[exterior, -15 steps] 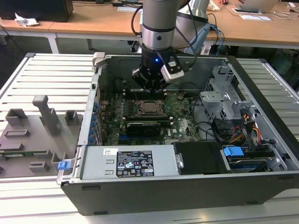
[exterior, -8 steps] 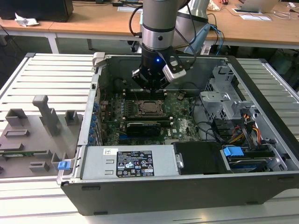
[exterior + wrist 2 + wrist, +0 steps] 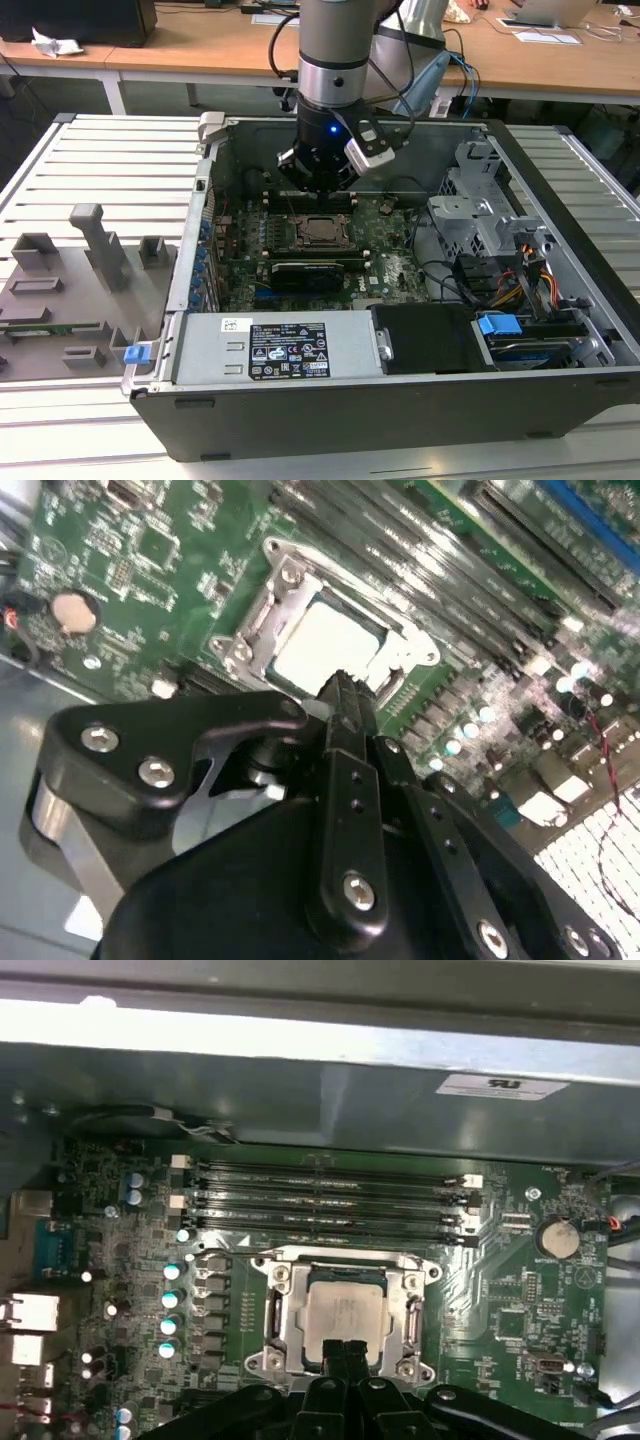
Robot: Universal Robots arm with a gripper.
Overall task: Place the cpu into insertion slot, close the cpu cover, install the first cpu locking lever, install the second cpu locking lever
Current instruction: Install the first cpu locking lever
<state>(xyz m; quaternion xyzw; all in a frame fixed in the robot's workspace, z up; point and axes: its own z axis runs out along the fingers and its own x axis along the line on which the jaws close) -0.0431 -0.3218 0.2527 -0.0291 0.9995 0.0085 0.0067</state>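
Silvery cpu [image 3: 343, 1312] is sitting in its socket on the green motherboard [image 3: 520, 1310]. The metal cover [image 3: 288, 1305] lies flat around it. All of that is in the middle of the open pc case [image 3: 400, 400] on the table [image 3: 100, 160]. Jaws are pinched together with nothing in them, hanging right over one edge of the chip in both wrist views. Can't tell if they touch it.
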